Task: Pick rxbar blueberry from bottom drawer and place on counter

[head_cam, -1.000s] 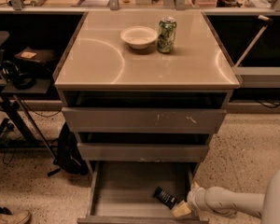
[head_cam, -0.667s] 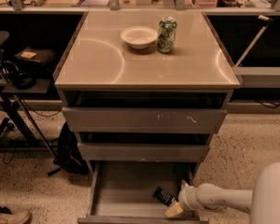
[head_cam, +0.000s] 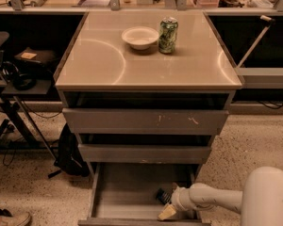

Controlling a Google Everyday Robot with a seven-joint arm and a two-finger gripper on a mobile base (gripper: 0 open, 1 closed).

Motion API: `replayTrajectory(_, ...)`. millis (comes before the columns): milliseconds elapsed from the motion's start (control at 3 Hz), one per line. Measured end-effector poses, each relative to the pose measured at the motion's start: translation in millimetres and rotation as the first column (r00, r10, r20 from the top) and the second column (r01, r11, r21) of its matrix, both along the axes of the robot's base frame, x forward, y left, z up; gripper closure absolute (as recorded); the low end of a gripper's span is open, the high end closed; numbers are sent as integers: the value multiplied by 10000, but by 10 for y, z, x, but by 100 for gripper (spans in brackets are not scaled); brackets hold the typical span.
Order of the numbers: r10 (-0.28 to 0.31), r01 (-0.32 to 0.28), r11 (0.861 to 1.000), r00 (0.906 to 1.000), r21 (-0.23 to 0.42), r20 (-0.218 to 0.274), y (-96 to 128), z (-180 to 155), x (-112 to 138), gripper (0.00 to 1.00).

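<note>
One snack bar (head_cam: 168, 208) in bottom drawer (head_cam: 127, 192); glossy beige counter (head_cam: 146, 65), speckled floor (head_cam: 257, 140).

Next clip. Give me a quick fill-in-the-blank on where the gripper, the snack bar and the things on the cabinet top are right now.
1. The gripper is down inside the open ____ drawer.
2. The rxbar blueberry lies in that same drawer, close to the gripper, not on the ____.
3. On the cabinet top, a green can stands beside a white ____.

Missing words: bottom; counter; bowl.
</note>
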State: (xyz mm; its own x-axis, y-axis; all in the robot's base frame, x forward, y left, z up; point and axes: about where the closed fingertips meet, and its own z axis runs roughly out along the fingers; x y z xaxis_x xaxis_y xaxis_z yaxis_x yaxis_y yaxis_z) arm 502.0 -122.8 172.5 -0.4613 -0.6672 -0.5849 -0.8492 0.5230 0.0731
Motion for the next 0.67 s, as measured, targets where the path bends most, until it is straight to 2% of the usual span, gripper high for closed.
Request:
replayTrajectory(333,-114,113,9997,9999,200,32,-15,6,54,0)
replayTrajectory(667,-198,190,9918,9998,1261,54,-78,16,385,0)
